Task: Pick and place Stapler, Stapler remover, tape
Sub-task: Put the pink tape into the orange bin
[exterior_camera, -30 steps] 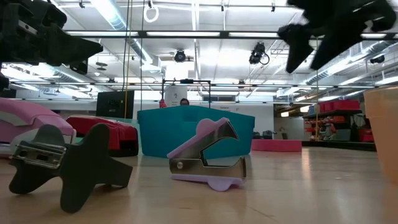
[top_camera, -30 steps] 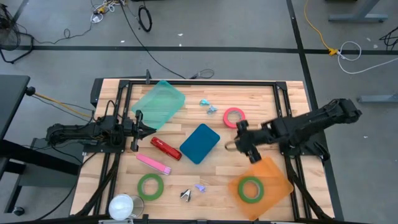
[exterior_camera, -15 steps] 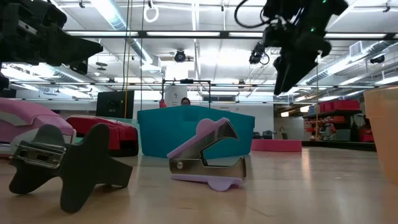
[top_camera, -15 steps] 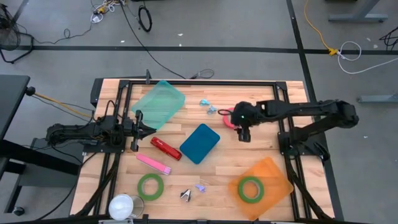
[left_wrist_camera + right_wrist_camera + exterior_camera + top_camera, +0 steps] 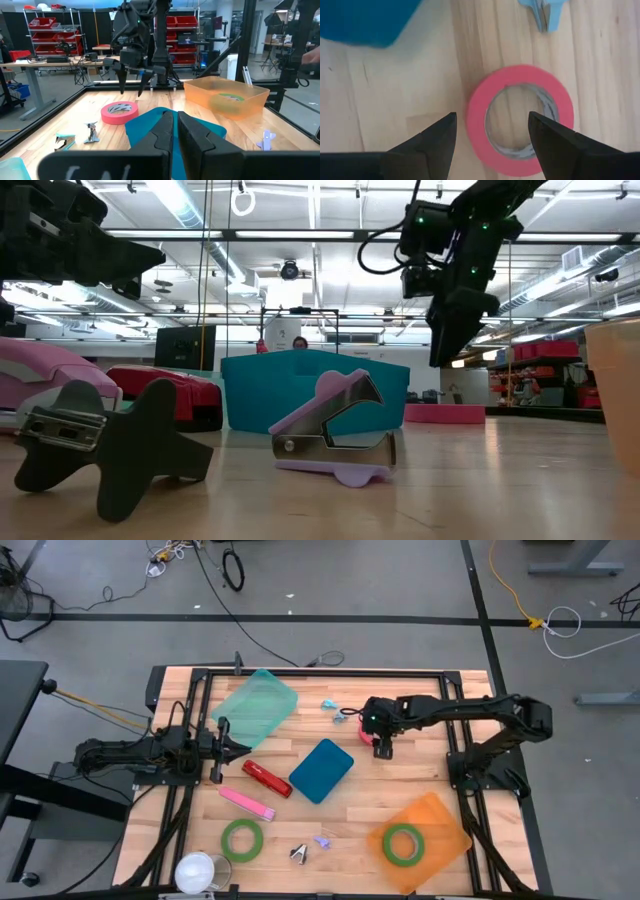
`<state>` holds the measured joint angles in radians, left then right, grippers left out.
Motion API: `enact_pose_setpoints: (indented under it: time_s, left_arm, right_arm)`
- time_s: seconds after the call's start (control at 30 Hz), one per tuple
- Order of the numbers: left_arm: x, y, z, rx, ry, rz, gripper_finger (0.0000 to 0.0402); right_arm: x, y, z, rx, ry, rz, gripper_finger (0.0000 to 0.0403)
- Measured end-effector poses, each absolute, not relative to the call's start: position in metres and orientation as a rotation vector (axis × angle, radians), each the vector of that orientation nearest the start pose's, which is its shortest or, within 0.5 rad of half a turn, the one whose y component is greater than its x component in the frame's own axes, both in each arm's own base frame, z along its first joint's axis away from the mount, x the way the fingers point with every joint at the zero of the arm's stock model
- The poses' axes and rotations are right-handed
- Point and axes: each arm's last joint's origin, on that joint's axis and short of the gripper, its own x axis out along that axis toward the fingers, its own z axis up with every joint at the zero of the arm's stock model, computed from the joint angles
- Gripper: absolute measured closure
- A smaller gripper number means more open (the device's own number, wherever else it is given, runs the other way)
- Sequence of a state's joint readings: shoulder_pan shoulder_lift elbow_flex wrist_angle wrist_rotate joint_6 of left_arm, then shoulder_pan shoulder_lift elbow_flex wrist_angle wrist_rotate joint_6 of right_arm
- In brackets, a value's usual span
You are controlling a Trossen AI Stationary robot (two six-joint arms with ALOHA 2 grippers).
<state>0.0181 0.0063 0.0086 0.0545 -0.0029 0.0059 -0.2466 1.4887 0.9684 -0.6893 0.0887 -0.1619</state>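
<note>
The pink tape roll [image 5: 520, 120] lies flat on the table's far middle [image 5: 364, 727], and shows in the low view [image 5: 445, 414]. My right gripper [image 5: 492, 145] hovers above it, fingers open and pointing down [image 5: 447, 345], clear of the roll. The red stapler [image 5: 265, 778], a pink stapler [image 5: 246, 803], a purple staple remover [image 5: 335, 435] and a black staple remover [image 5: 100, 445] lie on the table. One green tape [image 5: 242, 839] lies on the near left. My left gripper [image 5: 175, 135] is shut and empty at the table's left [image 5: 222, 748].
An orange bin [image 5: 420, 840] holds a second green tape [image 5: 402, 843] at the near right. A blue box [image 5: 322, 770] sits mid-table, a teal lid [image 5: 255, 705] at the far left. Two light-blue staple removers [image 5: 335, 710] lie beside the pink tape. A white roll [image 5: 197, 872] sits near left.
My right gripper has swung from beside the orange bin toward the table's far edge and left, to above the pink tape. It has turned its fingers down and come lower. Nothing on the table has moved.
</note>
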Motion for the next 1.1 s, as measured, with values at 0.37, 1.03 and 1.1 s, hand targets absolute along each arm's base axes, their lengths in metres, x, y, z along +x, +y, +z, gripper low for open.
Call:
enact_pose_setpoints:
  time_s: [0.37,1.03,1.1]
  left_arm:
    - [0.097,0.002,0.171,0.006,-0.057,0.021,0.0372]
    - [0.097,0.002,0.171,0.006,-0.057,0.022,0.0372]
    - [0.097,0.002,0.171,0.006,-0.057,0.022,0.0372]
  right_arm:
    - [0.266,-0.076,0.207,-0.011,1.208,-0.229,0.0156]
    - [0.255,-0.075,0.171,0.073,1.162,-0.296,0.0156]
    - [0.256,-0.075,0.172,0.074,1.149,-0.298,0.0156]
